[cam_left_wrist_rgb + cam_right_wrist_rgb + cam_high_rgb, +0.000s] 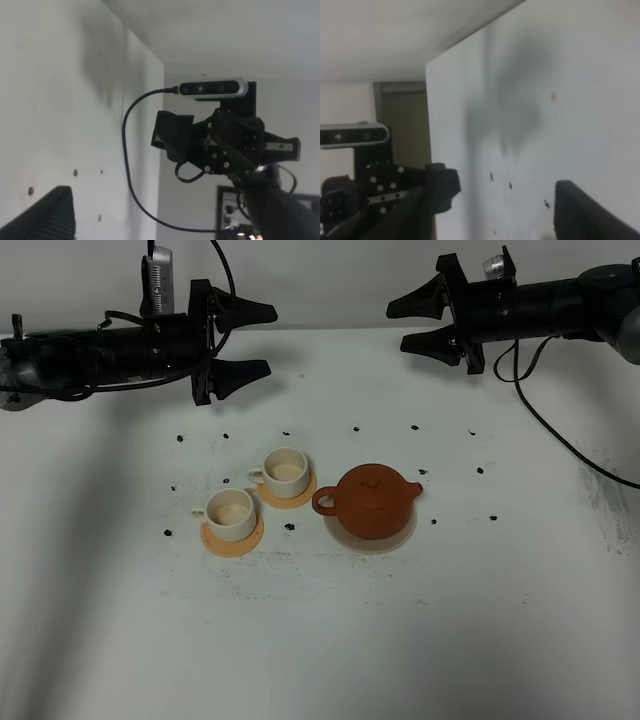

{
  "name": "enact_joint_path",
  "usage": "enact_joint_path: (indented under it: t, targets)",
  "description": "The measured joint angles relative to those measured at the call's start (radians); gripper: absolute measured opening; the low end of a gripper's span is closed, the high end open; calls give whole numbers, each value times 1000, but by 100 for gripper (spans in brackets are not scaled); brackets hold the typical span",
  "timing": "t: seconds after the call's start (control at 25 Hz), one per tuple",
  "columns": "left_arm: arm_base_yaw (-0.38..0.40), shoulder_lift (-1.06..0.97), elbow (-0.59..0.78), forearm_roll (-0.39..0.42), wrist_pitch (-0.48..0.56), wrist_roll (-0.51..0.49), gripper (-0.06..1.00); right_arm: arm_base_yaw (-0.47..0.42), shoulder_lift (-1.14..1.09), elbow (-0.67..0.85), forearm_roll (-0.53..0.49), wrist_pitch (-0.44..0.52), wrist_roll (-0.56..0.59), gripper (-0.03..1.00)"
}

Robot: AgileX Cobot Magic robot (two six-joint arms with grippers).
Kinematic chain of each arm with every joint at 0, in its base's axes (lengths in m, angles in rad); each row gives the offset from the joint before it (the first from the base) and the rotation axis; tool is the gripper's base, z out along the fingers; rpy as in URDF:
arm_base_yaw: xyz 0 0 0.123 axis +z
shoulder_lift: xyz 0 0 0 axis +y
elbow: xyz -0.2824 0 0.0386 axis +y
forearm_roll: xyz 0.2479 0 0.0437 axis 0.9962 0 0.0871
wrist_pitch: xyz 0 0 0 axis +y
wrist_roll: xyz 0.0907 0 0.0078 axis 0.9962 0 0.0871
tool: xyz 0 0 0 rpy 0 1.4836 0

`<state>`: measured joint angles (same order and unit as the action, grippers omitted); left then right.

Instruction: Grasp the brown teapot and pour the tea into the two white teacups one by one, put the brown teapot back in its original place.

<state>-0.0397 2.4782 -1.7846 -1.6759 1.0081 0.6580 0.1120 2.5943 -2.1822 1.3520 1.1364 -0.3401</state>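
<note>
The brown teapot (pixel 370 500) sits on its pale round mat (pixel 397 536) right of the table's middle, handle toward the cups. The two white teacups (pixel 286 470) (pixel 231 512) stand on orange coasters to its left. My left gripper (pixel 272 340) hovers open above the back left of the table, far from the cups. My right gripper (pixel 397 327) hovers open at the back right, its jaws facing the left one. Nothing is held. The left wrist view shows one dark finger (pixel 52 215), the wall and the right arm. The right wrist view shows one finger (pixel 585 212).
Small dark specks (pixel 355 429) are scattered over the white table (pixel 320 640) around the tea set. A black cable (pixel 560 430) trails from the right arm across the table's right side. The other arm (pixel 220 145) fills part of the left wrist view.
</note>
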Motion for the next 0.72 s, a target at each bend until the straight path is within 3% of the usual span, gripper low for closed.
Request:
enact_joint_path:
  t: [0.2, 0.4, 0.56, 0.72]
  targets:
    - [0, -8, 0, 0, -1, 129, 71, 0, 0, -2, -20, 1, -116, 54]
    - [0, -69, 0, 35, -61, 243, 64, 1, 1, -100, -267, -2, -157, 54]
    - [0, -146, 0, 189, -160, 267, 62, 5, 1, -218, -484, -3, -83, 54]
    - [-1, -218, 0, 379, -248, 261, 62, 7, 1, -275, -566, -7, -52, 52]
